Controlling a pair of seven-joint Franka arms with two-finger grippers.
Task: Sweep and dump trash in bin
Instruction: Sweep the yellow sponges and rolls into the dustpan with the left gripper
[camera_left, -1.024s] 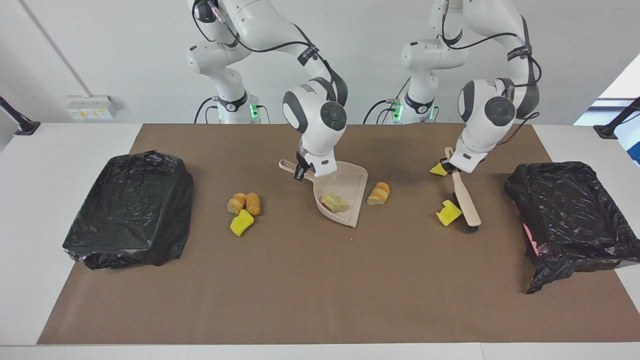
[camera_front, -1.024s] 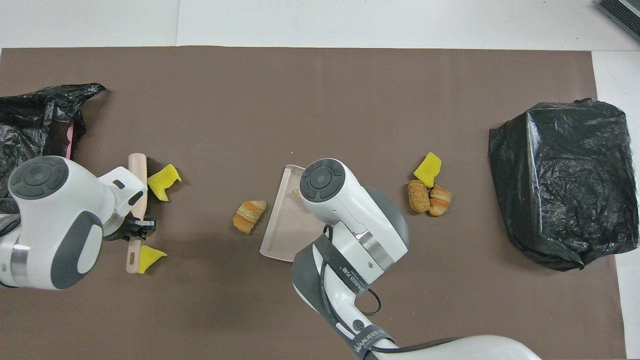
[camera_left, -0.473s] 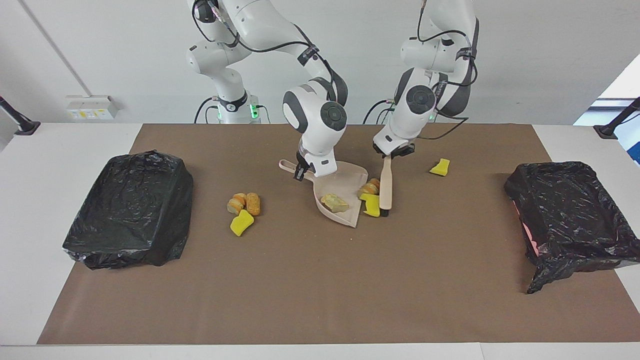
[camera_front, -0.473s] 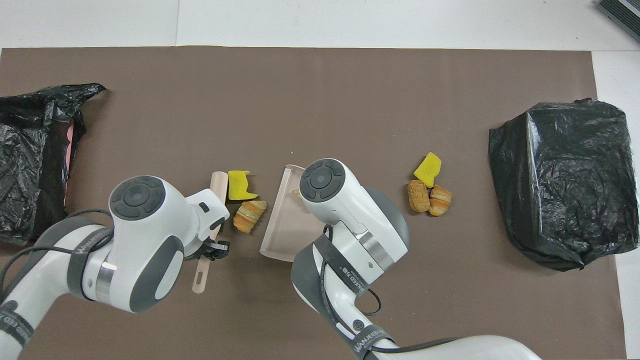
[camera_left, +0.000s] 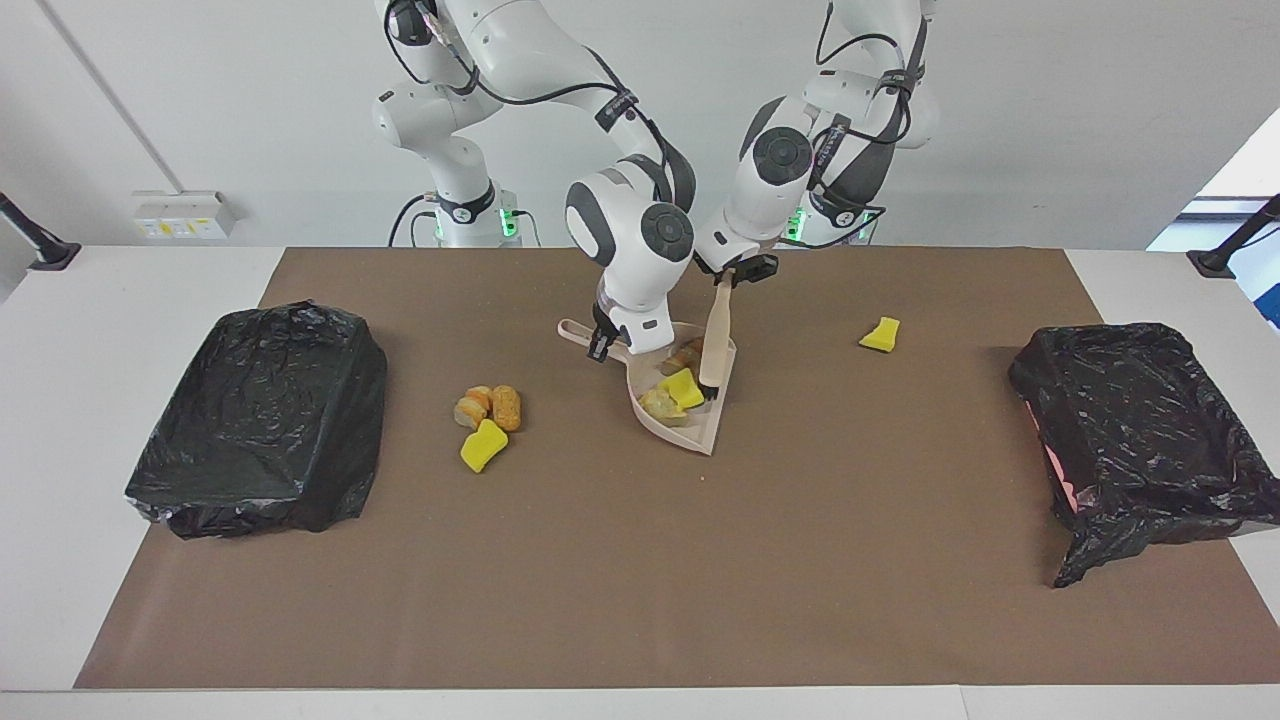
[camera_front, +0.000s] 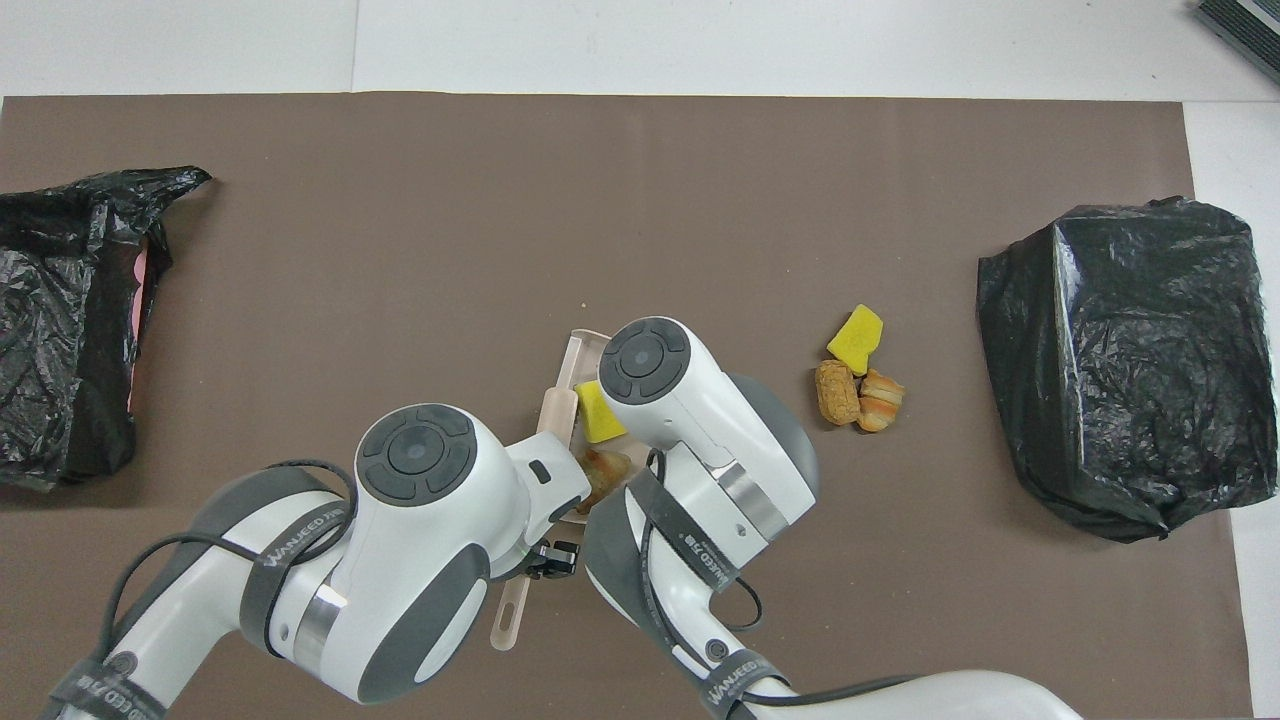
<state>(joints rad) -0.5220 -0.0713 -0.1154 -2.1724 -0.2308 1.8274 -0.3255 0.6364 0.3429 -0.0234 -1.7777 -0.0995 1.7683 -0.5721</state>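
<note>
Facing view, from its left edge across: a black plastic-lined bin (camera_left: 262, 420) sits at the right arm's end of the brown-papered counter (camera_left: 640, 580). Next comes a small heap of trash, two golden-brown bread-like pieces (camera_left: 492, 406) with a yellow foam chunk (camera_left: 483, 446) touching them, lying on the paper between that bin and the dustpan. The right tool (camera_left: 603, 343) is clamped shut on the handle of the beige plastic dustpan (camera_left: 700, 425), whose pan rests on the counter near the middle. Inside the pan lie a pale yellow-green chunk (camera_left: 661, 404), a bright yellow foam piece (camera_left: 684, 389) and a brown bread piece (camera_left: 687, 356). The left tool (camera_left: 740, 272) is closed on the wooden handle of a small brush (camera_left: 715, 335), which slants down so its dark bristles reach into the pan beside the yellow piece. Another yellow foam chunk (camera_left: 880, 335) lies alone on the paper, toward the left arm's end. Last, a second black plastic-lined bin (camera_left: 1140, 440) stands at that end.
</note>
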